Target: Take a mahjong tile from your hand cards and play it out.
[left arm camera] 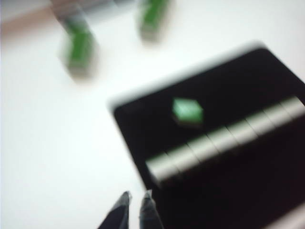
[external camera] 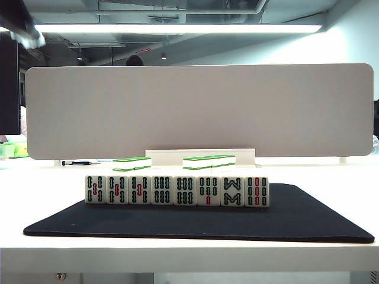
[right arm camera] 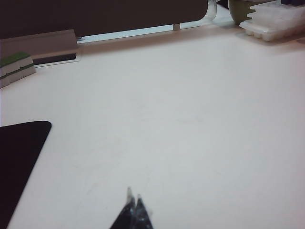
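The right gripper [right arm camera: 133,202] is hanging above the bare white table [right arm camera: 181,124], and its two dark fingertips are pressing together with no gap and nothing between them. A corner of the black mat [right arm camera: 19,157] is lying on the table to one side of the gripper, well apart from it. Farther away, green-backed tiles [right arm camera: 16,67] are sitting in a small stack near a long white rail [right arm camera: 40,40]. A light grey panel [right arm camera: 102,16] is standing behind them. A white plastic tray [right arm camera: 274,21] is resting at the far corner.
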Motion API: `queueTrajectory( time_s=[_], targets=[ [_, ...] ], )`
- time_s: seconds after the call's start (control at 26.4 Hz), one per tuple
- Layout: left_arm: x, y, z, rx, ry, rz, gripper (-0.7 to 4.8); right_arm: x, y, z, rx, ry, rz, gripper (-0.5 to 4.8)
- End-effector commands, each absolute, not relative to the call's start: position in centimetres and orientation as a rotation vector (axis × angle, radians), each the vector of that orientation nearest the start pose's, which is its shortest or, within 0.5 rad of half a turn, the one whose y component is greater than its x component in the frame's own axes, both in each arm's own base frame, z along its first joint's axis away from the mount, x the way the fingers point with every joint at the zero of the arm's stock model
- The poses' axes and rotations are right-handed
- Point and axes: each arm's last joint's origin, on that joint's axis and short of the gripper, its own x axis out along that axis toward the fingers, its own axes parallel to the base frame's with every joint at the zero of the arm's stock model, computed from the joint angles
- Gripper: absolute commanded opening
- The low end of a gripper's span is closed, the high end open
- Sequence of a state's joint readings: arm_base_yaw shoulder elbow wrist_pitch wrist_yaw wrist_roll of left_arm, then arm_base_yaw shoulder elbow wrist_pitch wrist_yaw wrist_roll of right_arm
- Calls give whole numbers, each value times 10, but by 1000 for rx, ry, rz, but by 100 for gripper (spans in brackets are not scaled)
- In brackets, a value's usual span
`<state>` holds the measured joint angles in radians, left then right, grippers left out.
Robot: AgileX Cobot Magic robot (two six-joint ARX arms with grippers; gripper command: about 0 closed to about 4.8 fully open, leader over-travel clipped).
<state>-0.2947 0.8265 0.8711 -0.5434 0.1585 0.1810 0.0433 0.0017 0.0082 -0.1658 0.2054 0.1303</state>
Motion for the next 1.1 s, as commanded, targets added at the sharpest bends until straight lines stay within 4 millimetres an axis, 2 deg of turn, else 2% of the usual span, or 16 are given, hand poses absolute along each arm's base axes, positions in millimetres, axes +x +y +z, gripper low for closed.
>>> queueTrajectory(
  time_s=[0.04, 0.15, 0.23, 0.42, 0.57, 0.87, 1.1],
  targets=[
    [149, -43, 348, 269, 217, -397, 29, 96, -2, 150, 114, 140, -169, -1],
    [140, -31, 355, 201, 127, -317, 30, 96, -2, 150, 114, 140, -169, -1],
    [129, -21, 349, 138, 108, -251, 30, 96, -2, 150, 114, 140, -169, -1],
    [111, -10, 317, 78, 104, -172, 29, 96, -2, 150, 114, 140, -169, -1],
    [98, -3, 271, 25, 127, -107, 30, 96, -2, 150, 114, 140, -169, -1],
    [97, -1, 217, -63, 82, -29, 30, 96, -2, 150, 114, 140, -168, -1],
    [97, 1, 190, -64, 67, 37, 30, 96, -2, 150, 114, 140, -168, -1]
  ],
)
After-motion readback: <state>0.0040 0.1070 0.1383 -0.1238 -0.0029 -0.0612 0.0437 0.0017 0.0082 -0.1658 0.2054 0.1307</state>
